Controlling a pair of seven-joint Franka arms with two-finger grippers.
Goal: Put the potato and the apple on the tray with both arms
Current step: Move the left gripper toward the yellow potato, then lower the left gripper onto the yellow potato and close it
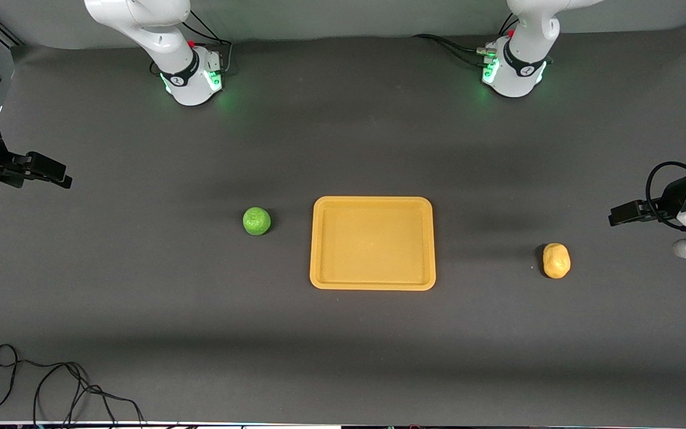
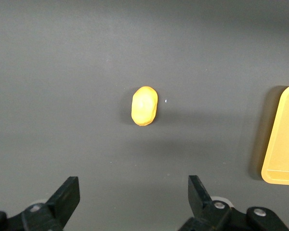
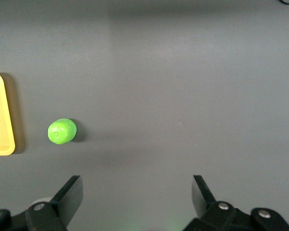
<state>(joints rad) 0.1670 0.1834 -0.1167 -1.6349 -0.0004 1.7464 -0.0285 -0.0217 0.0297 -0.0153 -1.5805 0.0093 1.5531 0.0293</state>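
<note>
1. The flat orange-yellow plastic tray [image 1: 373,205] sits mid-table, bare.
2. Left gripper [image 2: 132,197] hangs over its table end, fingers apart; right gripper [image 3: 137,195] likewise.
3. The round green apple [image 1: 256,220] lies beside the tray toward the right arm's end.
4. The yellow-tan oval potato [image 1: 556,260] lies toward the left arm's end.

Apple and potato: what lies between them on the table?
The tray lies between the apple and the potato, with nothing on it and bare table either side, as the front view shows.
</note>
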